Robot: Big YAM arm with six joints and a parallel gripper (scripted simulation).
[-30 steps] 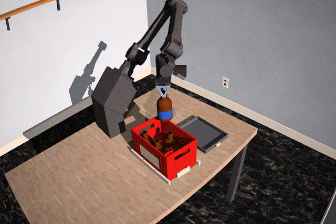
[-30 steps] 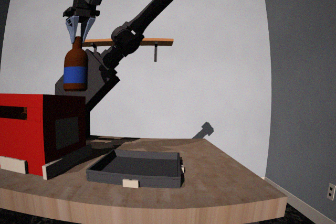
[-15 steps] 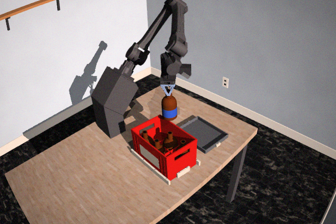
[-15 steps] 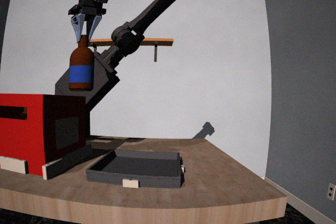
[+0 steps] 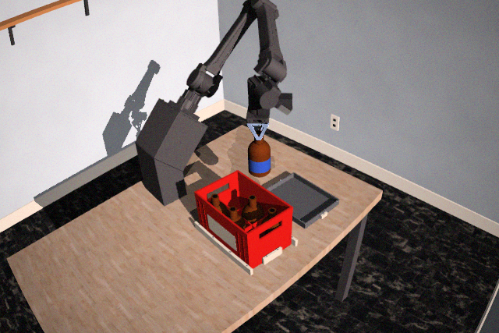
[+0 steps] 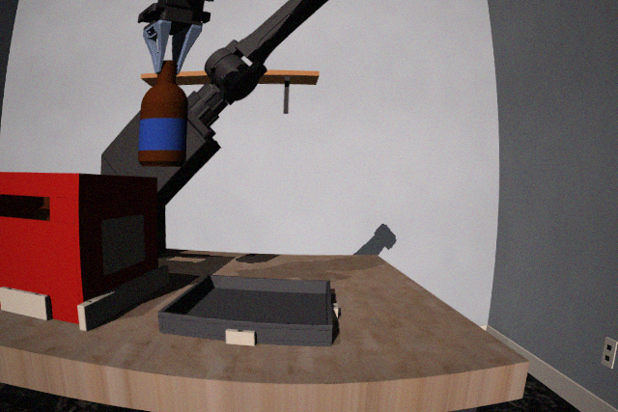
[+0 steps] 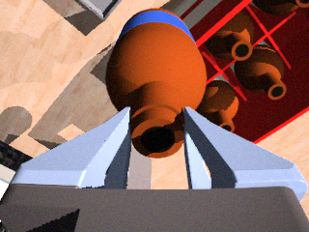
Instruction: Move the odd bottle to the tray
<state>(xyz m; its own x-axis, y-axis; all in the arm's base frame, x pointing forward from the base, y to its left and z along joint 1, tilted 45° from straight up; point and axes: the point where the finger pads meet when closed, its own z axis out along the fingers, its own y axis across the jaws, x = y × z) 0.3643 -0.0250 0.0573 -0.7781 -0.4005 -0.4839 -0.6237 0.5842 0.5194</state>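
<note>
- Tool, pale-blue two-finger type on the dark grey arm, is pinching the neck of a brown bottle w/ blue label band; fingers sit either side of the neck just below the opening.
- Bottle hangs upright, clear of the bench, centre of the top view; in the exterior view it's upper left, above and just right of the crate's near corner.
- Red plastic crate sits lower centre of the top view on the light wood bench; four brown bottles stand inside in the divider cells. Wrist view shows them at upper right.
- Shallow dark grey square tray lies flat just right of the crate, near but apart; nothing on it.
- Small cream blocks butt against crate base; one more at the tray's edge.
- Arm's dark grey base box stands on the bench left of centre, behind the crate.
- Orange wall shelf upper left of the top view.
</note>
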